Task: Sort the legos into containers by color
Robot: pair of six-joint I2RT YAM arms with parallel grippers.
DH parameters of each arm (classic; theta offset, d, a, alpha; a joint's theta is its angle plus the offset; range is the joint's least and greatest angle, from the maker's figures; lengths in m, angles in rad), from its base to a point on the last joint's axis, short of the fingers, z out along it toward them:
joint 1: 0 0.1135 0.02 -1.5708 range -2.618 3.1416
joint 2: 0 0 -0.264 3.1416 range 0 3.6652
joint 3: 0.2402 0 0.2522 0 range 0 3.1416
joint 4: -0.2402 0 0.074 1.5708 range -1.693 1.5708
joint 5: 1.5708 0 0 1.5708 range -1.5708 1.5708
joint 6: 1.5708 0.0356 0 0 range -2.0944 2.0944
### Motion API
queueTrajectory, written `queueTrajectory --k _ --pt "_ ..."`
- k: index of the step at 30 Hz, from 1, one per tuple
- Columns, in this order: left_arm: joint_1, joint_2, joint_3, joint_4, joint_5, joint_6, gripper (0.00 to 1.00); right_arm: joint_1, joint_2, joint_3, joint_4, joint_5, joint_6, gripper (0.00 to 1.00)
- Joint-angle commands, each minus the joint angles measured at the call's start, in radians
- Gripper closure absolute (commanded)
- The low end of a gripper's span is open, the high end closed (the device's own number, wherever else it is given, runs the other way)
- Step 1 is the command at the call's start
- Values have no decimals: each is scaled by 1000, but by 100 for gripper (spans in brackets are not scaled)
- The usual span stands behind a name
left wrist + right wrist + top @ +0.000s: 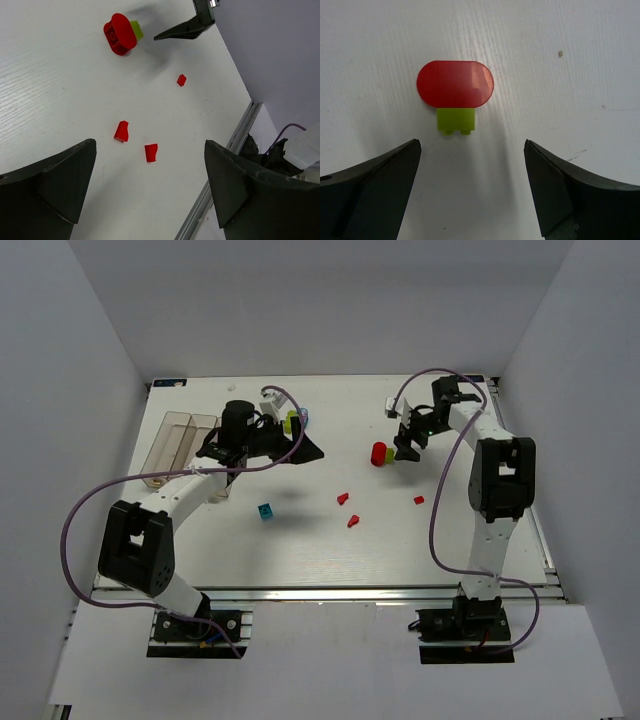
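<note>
A red cylinder [380, 454] lies on the white table with a lime brick [393, 459] touching it. My right gripper [405, 450] is open just beside them. In the right wrist view the cylinder [455, 84] and the lime brick [455, 121] lie just beyond my open, empty right gripper [471, 150]. My left gripper [308, 449] is open and empty, raised over the table's middle left. Its view shows the cylinder [120, 34], the lime brick [136, 30] and three red bits [121, 131], [151, 152], [181, 80] beyond the open gripper [150, 185]. A cyan brick [266, 511] lies left of centre. The clear containers [185, 445] stand at the far left, partly hidden by the left arm.
A lime brick [292, 420] and a blue one [303, 415] show behind my left wrist. Red bits lie at the table's middle [343, 498], [353, 521] and right [419, 500]. White walls enclose the table. A metal rail [220, 175] runs along the table's edge.
</note>
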State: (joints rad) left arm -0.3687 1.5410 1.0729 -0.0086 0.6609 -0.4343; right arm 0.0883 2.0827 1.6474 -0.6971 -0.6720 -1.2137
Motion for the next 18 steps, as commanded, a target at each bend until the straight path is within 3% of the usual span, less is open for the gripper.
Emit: queueTrajectory --k 1,7,18 --pt "1 -47 1 -27 -6 20 2 13 49 95 -7 9 -38 11" --pt "10 -58 1 -31 -10 26 2 51 148 213 -120 61 -87 11" --pt "10 -64 2 -33 -6 25 2 82 157 178 -108 94 -69 12"
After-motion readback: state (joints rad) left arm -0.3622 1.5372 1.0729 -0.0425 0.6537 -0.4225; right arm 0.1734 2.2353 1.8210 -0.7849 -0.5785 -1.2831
